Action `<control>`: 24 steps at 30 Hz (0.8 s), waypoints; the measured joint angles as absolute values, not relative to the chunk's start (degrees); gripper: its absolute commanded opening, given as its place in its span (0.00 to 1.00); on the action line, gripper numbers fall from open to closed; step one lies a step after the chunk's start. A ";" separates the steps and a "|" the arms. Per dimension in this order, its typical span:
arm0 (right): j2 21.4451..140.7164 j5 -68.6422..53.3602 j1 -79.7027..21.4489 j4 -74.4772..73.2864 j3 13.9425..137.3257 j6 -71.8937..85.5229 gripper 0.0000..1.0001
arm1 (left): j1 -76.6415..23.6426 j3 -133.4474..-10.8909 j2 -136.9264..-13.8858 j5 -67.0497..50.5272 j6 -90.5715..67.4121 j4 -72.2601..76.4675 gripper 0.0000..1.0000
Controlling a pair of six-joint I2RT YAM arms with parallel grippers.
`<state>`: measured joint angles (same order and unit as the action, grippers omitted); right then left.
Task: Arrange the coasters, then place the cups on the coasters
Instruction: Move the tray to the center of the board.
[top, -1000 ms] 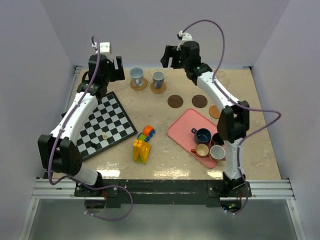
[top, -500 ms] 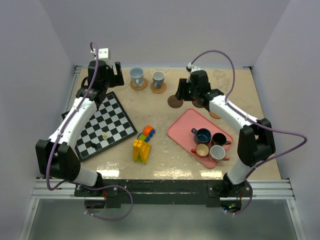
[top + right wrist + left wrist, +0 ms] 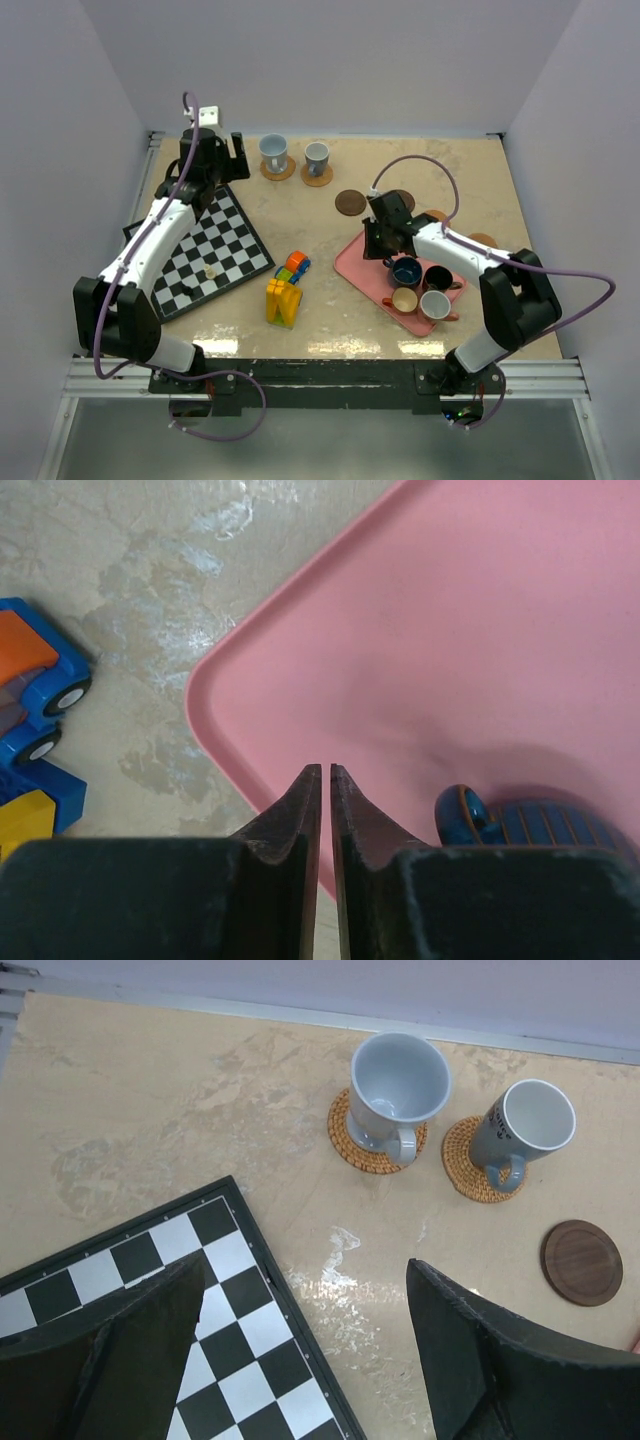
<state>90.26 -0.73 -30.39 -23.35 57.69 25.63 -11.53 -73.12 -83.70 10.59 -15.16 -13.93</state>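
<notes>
Two pale blue-white cups [image 3: 397, 1078] [image 3: 530, 1120] stand on orange-tan coasters [image 3: 343, 1140] [image 3: 459, 1160] at the back. My left gripper [image 3: 305, 1265] hangs open and empty above the table just in front of them, near the chessboard's corner. A dark brown coaster [image 3: 350, 203] lies bare, and a second one [image 3: 404, 197] is partly hidden by the right arm. Two orange-tan coasters [image 3: 436, 215] [image 3: 483, 240] lie to the right. The navy [image 3: 406, 270], black [image 3: 440, 278], tan [image 3: 404, 300] and grey-white [image 3: 434, 305] cups sit on the pink tray [image 3: 355, 260]. My right gripper [image 3: 320, 770] is shut on nothing, low over the tray's left part, beside the navy cup [image 3: 550, 820].
A chessboard [image 3: 205, 250] covers the left side under the left arm. Colourful toy blocks [image 3: 285, 290] stand in the middle front, just left of the tray. Walls close in the table at the back and sides.
My right arm swung from the back, over the bare coasters, down to the tray's left part, and its jaws closed from wide open. The left arm shifted only slightly.
</notes>
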 measured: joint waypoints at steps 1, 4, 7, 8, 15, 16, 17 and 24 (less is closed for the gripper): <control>90.13 -0.73 -30.59 -23.40 57.19 25.96 0.12 | -11.53 -72.66 -83.70 10.41 -15.53 -13.91 0.86; 90.08 -0.71 -31.64 -23.09 55.02 26.87 0.11 | -11.53 -71.46 -83.70 9.80 -16.21 -13.89 0.86; 90.06 -0.73 -32.56 -22.87 52.18 27.68 0.10 | -11.53 -70.57 -83.66 9.34 -16.95 -13.80 0.86; 90.06 -0.75 -32.75 -22.79 51.37 27.90 0.10 | -11.53 -70.32 -83.59 9.28 -16.99 -13.85 0.85; 88.53 -0.93 -34.28 -19.99 46.54 29.58 0.09 | -11.70 -69.56 -82.85 9.10 -16.99 -13.87 0.85; 88.31 -1.06 -34.74 -19.59 46.22 29.76 0.09 | -11.73 -69.56 -82.67 9.13 -16.99 -13.87 0.85; 88.05 -1.21 -35.38 -19.09 45.87 29.87 0.09 | -11.75 -69.56 -82.50 9.13 -16.97 -13.89 0.85; 86.48 -2.85 -37.71 -18.24 44.07 29.80 0.08 | -11.79 -69.58 -81.93 9.15 -16.93 -13.91 0.85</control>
<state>86.48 -2.85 -37.71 -18.24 44.07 29.80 -11.79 -69.58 -81.93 9.15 -16.93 -13.91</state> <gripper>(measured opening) 0.086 0.853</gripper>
